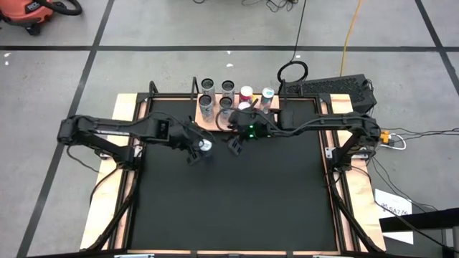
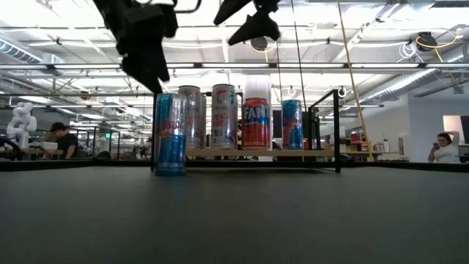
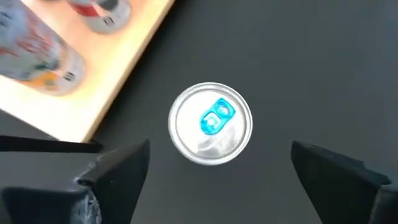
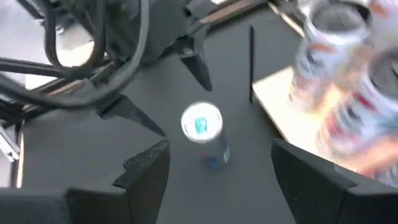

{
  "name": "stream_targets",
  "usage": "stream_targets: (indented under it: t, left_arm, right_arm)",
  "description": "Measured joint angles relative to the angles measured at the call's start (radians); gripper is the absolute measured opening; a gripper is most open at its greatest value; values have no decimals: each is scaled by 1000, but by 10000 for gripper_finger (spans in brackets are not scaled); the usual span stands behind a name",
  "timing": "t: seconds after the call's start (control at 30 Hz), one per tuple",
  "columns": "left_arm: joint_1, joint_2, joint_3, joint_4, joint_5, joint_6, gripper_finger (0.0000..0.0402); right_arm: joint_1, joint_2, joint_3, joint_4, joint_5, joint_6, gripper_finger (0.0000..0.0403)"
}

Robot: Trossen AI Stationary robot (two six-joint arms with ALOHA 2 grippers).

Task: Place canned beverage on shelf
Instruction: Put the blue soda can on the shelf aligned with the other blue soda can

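A slim blue and silver can (image 2: 170, 133) with a blue pull tab (image 3: 211, 123) stands upright on its base on the black table, just in front of the shelf's left end. The shelf (image 2: 256, 152) is a light-wood board with black end rails at the table's far middle, and several cans stand on it. My left gripper (image 3: 219, 152) is open and hovers above the can, pointing down, one finger on either side, touching nothing; it also shows in the high view (image 1: 197, 149). My right gripper (image 4: 221, 146) is open and empty, raised to the can's right (image 1: 235, 142).
The cans on the shelf (image 1: 228, 100) stand in two rows and fill most of the board. The black end rail (image 2: 338, 128) rises at the shelf's right end. The open black tabletop (image 1: 237, 201) stretches toward the near edge.
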Motion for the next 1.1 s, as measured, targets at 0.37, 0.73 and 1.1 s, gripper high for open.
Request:
stream_targets:
  t: [0.37, 0.73, 1.1]
  left_arm:
    - [35, -242, 43, -91, -134, 47, 395]
    - [95, -371, 42, -159, -271, 34, 396]
    - [133, -341, 42, -153, -275, 19, 396]
  right_arm:
    - [6, 191, 0, 294, -7, -301, 309]
    - [6, 335, 1, 387, -34, -341, 363]
    - [-5, 421, 1, 425, -32, -210, 359]
